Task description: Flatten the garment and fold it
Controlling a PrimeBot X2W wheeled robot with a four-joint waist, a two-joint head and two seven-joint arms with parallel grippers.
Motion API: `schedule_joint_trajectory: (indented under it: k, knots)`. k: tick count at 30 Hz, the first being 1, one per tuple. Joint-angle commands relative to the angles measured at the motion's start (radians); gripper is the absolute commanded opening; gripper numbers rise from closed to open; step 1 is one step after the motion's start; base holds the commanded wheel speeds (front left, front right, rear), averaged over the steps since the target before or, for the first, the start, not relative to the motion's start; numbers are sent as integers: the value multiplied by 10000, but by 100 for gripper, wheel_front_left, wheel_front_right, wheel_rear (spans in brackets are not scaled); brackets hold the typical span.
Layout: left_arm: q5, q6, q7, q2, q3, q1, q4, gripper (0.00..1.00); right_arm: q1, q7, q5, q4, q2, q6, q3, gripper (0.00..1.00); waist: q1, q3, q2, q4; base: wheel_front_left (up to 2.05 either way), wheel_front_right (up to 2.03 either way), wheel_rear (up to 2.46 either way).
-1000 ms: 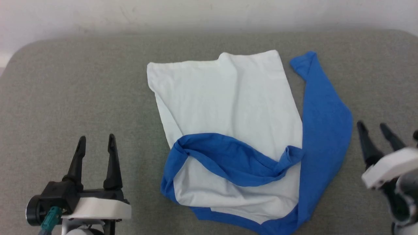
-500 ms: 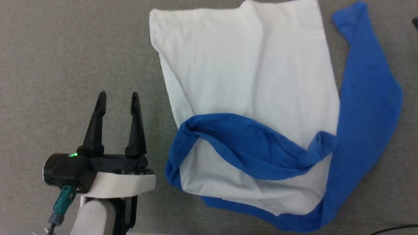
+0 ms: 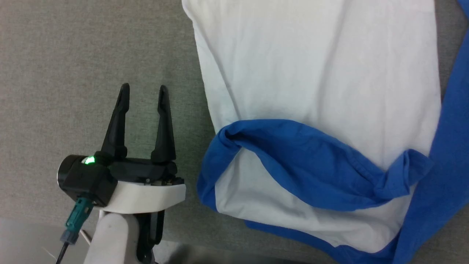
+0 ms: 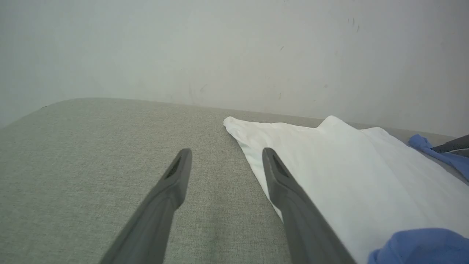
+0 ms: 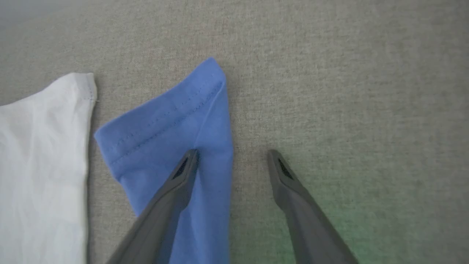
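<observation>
Lying rumpled on the grey fabric-covered worktop [image 3: 73, 55], the soft white cotton garment [image 3: 318, 73] with its twisted royal-blue band [image 3: 311, 165] was not yet flattened, so all folding remained. Both sets of fingers stood spread and empty: the left gripper [image 3: 144, 88] just beside the garment's left edge, the right gripper [image 5: 232, 152] over its blue sleeve end [image 5: 176, 110].

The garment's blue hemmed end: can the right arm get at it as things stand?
Probably yes. The open right end effector is right at the blue hemmed end, one finger over the cloth, the other over bare grey surface; nothing lies between.
</observation>
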Motion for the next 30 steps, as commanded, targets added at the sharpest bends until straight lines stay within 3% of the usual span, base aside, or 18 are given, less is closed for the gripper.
schedule_joint_trajectory:
  k: [1,2,3,4,6,11,18,24,30]
  knots:
    - [94,-67,-47,-59,32,-148,49,100,322,238,-141,483,176,-23,80,100,2,190,0,197,0,0,0]
    - [99,-93,-47,-86,47,-161,86,100,326,304,-213,635,185,-23,71,44,2,159,0,193,0,0,0]
    - [113,-114,-47,-110,62,-168,129,100,345,412,-233,787,228,-23,64,9,2,113,0,191,0,0,0]
    - [125,-132,-47,-132,78,-166,177,100,362,514,-234,934,267,-23,33,0,2,56,0,184,0,0,0]
    - [147,-166,-47,-171,110,-153,284,100,372,521,-226,1028,325,-23,43,0,2,-86,0,168,0,0,0]
    - [185,-273,-47,-248,127,-79,634,100,511,-789,-130,729,128,-23,-100,0,2,-737,0,164,0,0,0]
    - [182,-411,-47,-296,283,383,1102,100,1189,-2560,-77,-48,-211,-23,557,0,2,-2173,0,-140,0,0,0]
    - [120,-442,-47,-317,460,1068,1393,100,2369,-3692,127,-1171,-246,-23,1435,0,2,-3483,0,-534,0,0,0]
    - [112,-405,-47,-276,710,1770,1540,100,4197,-3838,130,-3026,106,-23,2479,0,2,-4504,0,-914,0,0,0]
